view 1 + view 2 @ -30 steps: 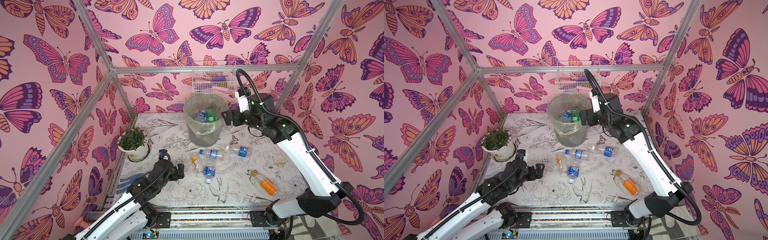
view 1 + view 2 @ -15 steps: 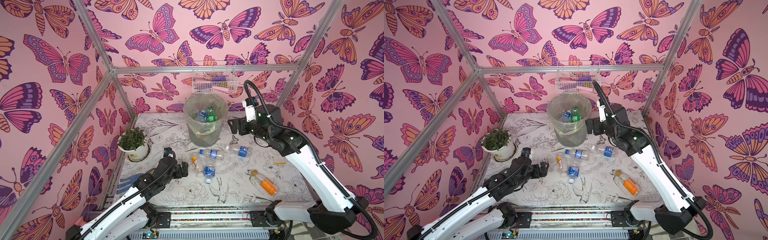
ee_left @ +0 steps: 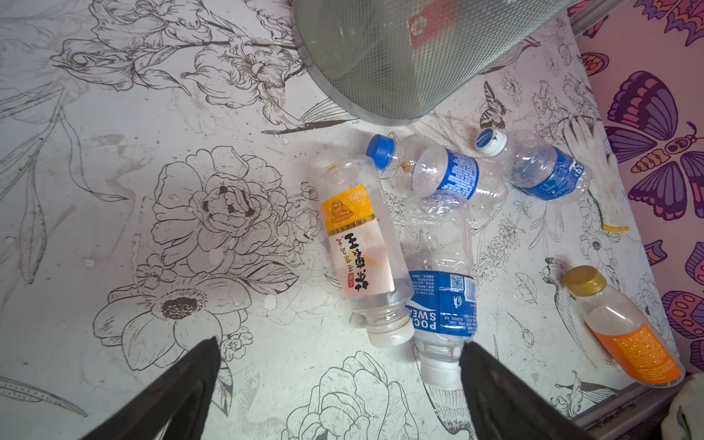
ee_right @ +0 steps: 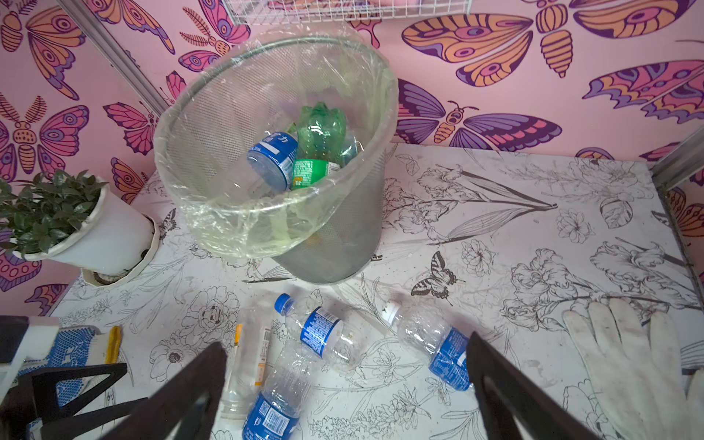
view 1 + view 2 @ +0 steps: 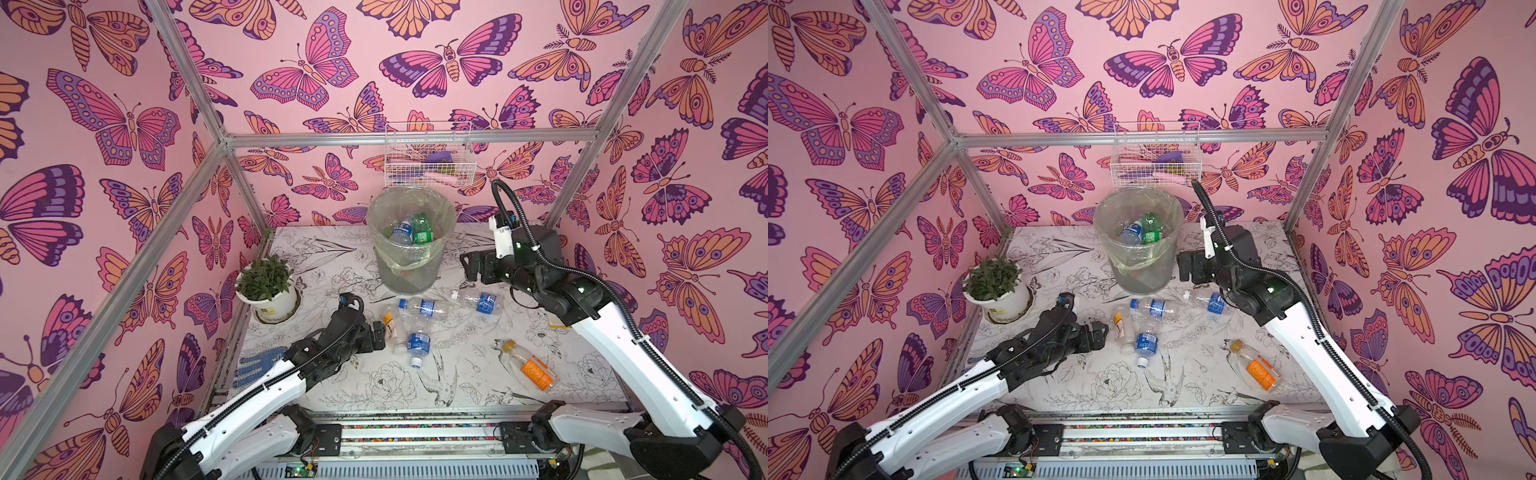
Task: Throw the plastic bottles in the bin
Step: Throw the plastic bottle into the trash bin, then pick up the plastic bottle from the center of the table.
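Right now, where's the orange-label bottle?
In a top view, the orange-label bottle lies on its side on the table's front right, apart from the other bottles, beside the right arm.

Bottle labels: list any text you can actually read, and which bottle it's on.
"POC" over "SWEA", cut off: blue label of the crumpled clear bottle.
"力": blue-label bottle in the bin.
Chinese characters on the yellow-label bottle: large print, but I cannot make them out surely.
All other labels: too small or blurred.
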Controlling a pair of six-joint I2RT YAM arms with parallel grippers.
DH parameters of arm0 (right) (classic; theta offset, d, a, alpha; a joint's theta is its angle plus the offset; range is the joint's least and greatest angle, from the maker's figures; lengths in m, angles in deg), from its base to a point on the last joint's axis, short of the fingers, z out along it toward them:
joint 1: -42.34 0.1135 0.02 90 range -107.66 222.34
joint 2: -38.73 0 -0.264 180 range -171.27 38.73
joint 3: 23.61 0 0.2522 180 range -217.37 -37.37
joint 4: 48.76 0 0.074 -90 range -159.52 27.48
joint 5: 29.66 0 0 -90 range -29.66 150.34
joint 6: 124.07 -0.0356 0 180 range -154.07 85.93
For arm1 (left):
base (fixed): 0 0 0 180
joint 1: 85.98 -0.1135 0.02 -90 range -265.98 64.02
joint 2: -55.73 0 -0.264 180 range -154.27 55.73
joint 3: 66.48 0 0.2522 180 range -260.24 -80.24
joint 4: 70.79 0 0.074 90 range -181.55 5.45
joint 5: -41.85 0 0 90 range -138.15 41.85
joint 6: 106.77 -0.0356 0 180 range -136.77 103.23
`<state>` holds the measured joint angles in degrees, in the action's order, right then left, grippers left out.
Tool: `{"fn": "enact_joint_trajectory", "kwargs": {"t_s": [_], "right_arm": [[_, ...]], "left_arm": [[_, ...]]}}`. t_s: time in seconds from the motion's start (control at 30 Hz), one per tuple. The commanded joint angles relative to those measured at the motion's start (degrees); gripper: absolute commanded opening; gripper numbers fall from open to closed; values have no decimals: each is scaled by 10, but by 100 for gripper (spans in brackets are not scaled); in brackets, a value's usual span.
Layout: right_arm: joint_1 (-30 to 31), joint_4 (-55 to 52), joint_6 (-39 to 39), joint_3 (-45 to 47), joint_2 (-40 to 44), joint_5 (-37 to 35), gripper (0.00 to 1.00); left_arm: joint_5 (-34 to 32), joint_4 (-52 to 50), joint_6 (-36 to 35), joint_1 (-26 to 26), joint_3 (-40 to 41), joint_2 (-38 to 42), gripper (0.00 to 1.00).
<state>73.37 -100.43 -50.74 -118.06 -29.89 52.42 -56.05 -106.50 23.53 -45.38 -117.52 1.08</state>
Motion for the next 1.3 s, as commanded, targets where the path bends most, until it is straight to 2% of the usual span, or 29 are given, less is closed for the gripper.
{"fn": "enact_joint_trajectory", "kwargs": {"t_s": [0.0,0.5,1.27], "right_arm": [[-9,10,-18,18,17,-11,99],[-32,9,-48,104,64,-2,99],[-36,2,-79,216,127,4,99]], "left_arm": [[12,23,14,6,-7,-20,100],[31,57,34,30,-54,-159,98],[37,93,49,32,-124,-347,94]]}}
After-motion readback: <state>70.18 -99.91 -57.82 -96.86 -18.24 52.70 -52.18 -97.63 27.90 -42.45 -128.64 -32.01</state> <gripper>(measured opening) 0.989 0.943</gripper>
